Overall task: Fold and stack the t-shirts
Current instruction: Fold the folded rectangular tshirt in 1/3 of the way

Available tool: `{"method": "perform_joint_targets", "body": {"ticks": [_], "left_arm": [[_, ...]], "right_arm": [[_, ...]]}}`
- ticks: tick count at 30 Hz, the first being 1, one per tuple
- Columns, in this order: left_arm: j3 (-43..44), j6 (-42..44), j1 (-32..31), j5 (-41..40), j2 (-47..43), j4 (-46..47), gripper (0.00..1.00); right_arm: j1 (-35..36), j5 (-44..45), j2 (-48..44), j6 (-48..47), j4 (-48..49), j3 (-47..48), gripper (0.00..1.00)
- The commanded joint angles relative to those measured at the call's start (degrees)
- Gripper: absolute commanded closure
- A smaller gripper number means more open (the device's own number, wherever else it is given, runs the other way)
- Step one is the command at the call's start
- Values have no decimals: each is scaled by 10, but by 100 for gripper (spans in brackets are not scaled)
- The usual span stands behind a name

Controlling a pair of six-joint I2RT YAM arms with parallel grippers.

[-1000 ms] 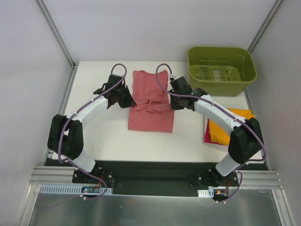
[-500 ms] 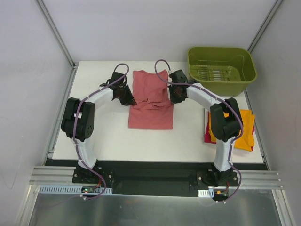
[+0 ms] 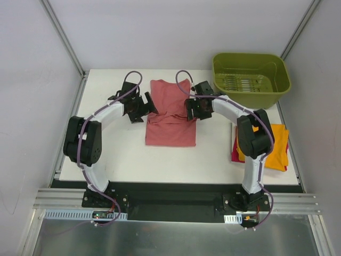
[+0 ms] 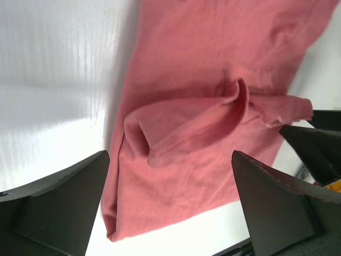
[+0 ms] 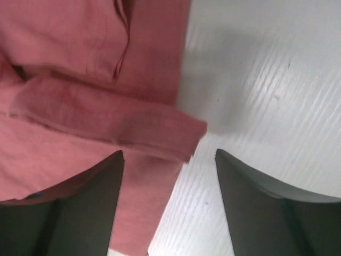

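While the dusty-red soft cloth t-shirt (image 3: 170, 128) lies partly folded mid-desk (image 3: 117, 154), sleeves tucked inward, the left gripper (image 3: 144, 106) hangs wide open at its left edge and the right gripper (image 3: 191, 109) wide open at its right edge, neither holding cloth. A bright orange cloth t-shirt (image 3: 277, 146) rests on a magenta-pink one (image 3: 234, 154) near right, with an olive-green plastic tub (image 3: 250, 98) far right.

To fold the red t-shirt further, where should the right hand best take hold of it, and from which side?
Probably the folded sleeve flap of the red t-shirt, from the shirt's right side, low over the table. The flap pokes past the shirt's edge, layered and slightly raised, and the open right hand faces it.
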Motion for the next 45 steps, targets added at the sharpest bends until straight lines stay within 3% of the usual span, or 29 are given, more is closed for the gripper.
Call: {"method": "perform_joint_targets", "body": {"ticks": [1,2,3,4,11,19,30,39,45], "left_arm": [[-44,6,3,0,-110,0,1],[-69,4,3,-3,-126,-1,1],[-82,1,3,-8,-143,0,1],[-112,1,3,-13,-180,0,1],[-249,-20,3,-19,-338,0,1],[-338,-28,3,-15,-438,-5,1],[-347,-26,3,-34,-461,-28,1],[-344,-26,3,-33,-455,-30,1],[-345,-30,3,-23,-443,-30,1]], "right_arm": [[5,-24,-99,-9,5,-38,21],[8,-19,-112,-13,9,-60,18],[14,-11,-137,-17,9,-70,5],[27,-2,-149,-23,9,-81,0],[81,-12,-175,1,30,-123,0],[115,-26,-70,43,54,-60,0],[83,59,45,88,127,63,0],[77,73,131,31,147,223,0],[79,45,75,8,141,199,0]]}}
